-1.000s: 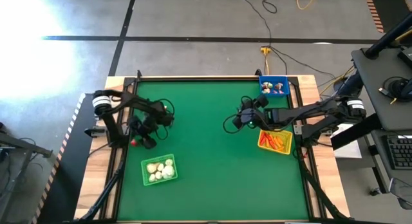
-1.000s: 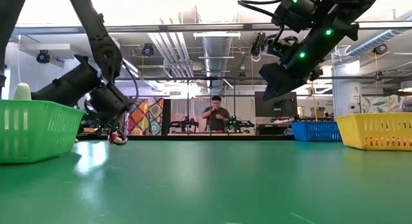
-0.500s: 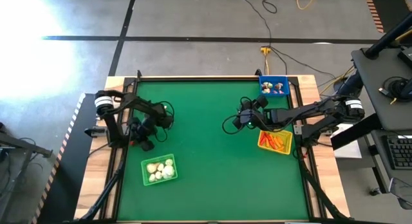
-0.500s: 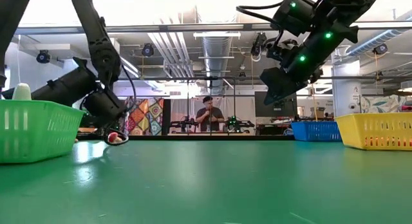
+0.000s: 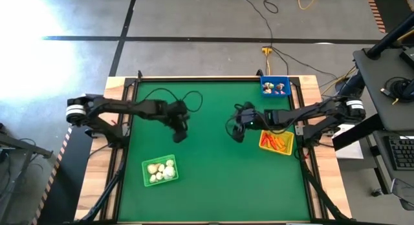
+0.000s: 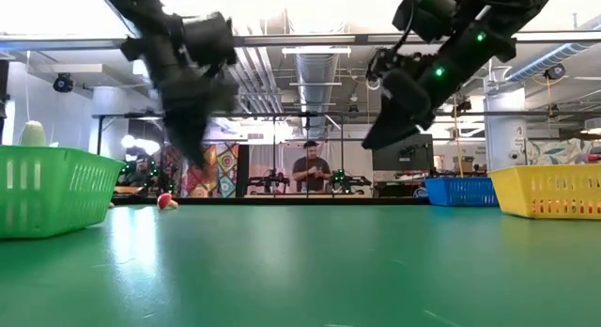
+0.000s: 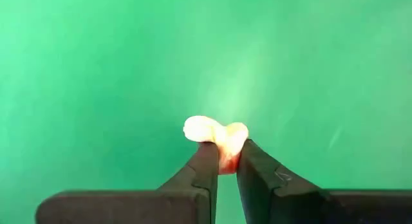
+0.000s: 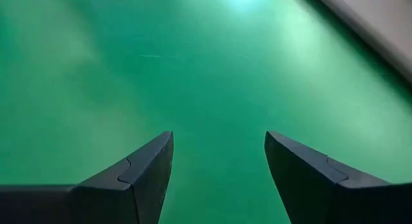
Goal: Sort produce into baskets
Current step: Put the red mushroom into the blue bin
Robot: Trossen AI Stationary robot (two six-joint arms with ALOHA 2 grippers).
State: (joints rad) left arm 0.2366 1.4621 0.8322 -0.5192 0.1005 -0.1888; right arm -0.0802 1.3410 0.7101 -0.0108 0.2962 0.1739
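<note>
Left gripper [image 7: 224,165] clamped on a small red-and-white piece [image 7: 217,137], pale lobes poking past the fingertips, held above the green table [image 5: 213,180] near its middle-left. Right gripper [image 8: 219,166] spread wide, holding nothing, above the table left of the yellow basket [image 5: 276,142]. Another red piece [image 6: 167,202], possibly a radish, lying toward the back left, well behind the green basket [image 6: 52,188].

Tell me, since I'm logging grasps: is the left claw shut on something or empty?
Shut on a piece. In the wrist view the left claw pinches a small red-and-white piece above the green table.
</note>
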